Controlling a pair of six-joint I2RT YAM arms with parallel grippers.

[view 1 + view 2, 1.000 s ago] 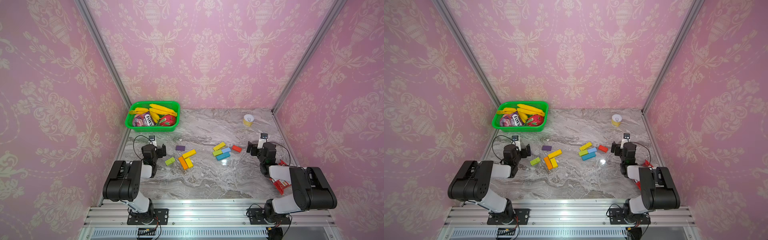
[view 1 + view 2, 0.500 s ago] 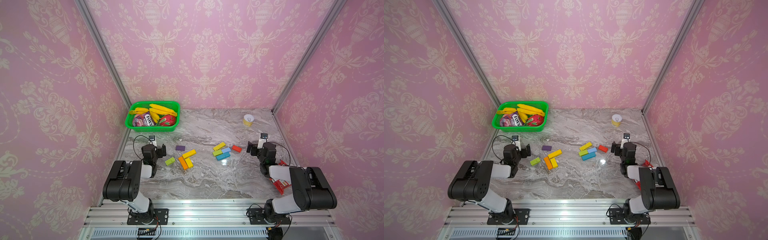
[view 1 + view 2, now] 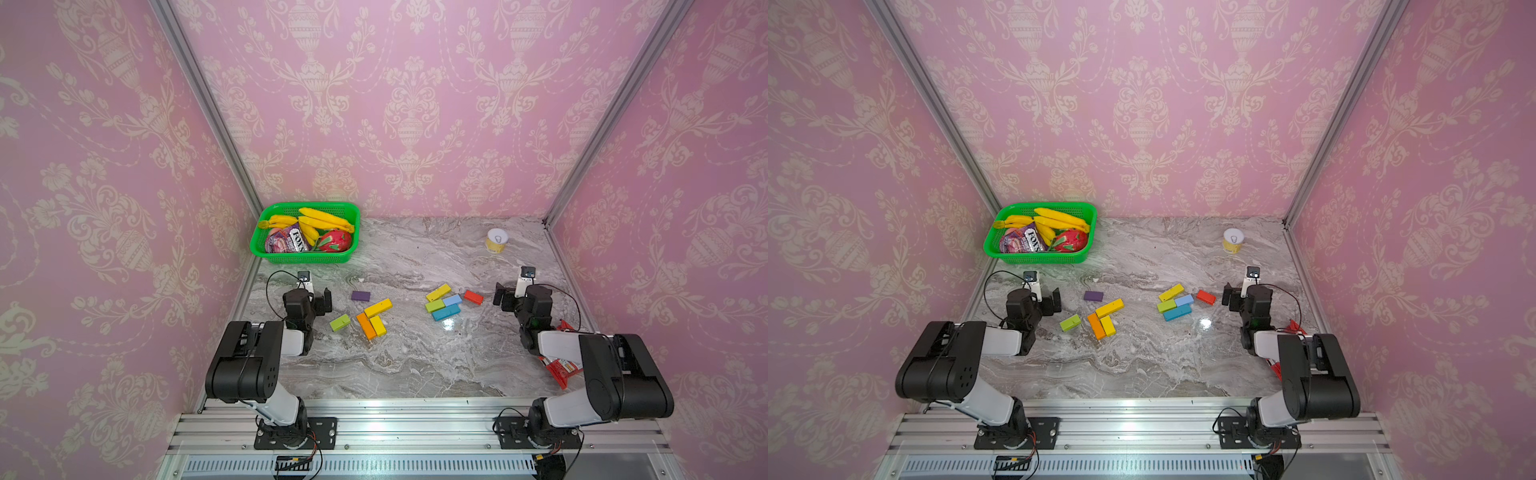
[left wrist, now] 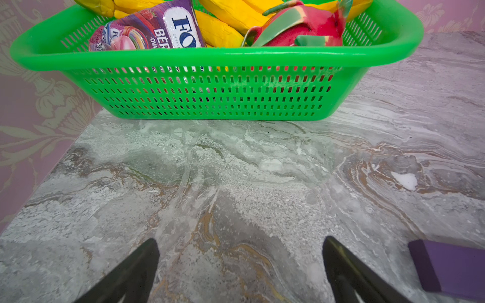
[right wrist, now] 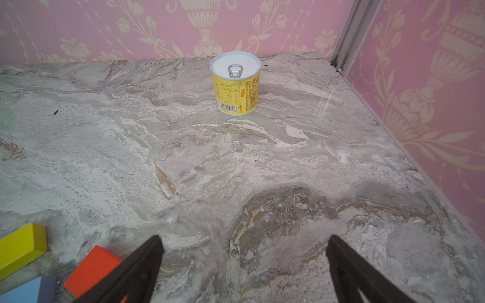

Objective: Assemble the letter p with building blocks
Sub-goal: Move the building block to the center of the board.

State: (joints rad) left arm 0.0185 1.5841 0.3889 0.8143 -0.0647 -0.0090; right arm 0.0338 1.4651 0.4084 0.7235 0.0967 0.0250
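Note:
Building blocks lie flat on the marble table in two loose groups. Near my left gripper [image 3: 309,296] are a purple block [image 3: 360,296], a long yellow [image 3: 378,308], a lime green [image 3: 340,322], an orange [image 3: 366,326] and a short yellow [image 3: 378,325]. Near my right gripper [image 3: 519,292] are a yellow block [image 3: 438,292], a light blue [image 3: 452,299], a lime [image 3: 434,306], a teal [image 3: 446,312] and a red [image 3: 473,297]. Both grippers rest low and open, with bare table between the fingers. The purple block [image 4: 451,267] lies just outside the left gripper [image 4: 240,244]. The red block [image 5: 91,270] lies just outside the right gripper [image 5: 244,242].
A green basket [image 3: 303,257] with bananas, a purple sweet bag and a dragon fruit stands at the back left. A yellow can [image 3: 496,241] stands at the back right. A red snack packet [image 3: 559,368] lies under the right arm. Pink walls close three sides.

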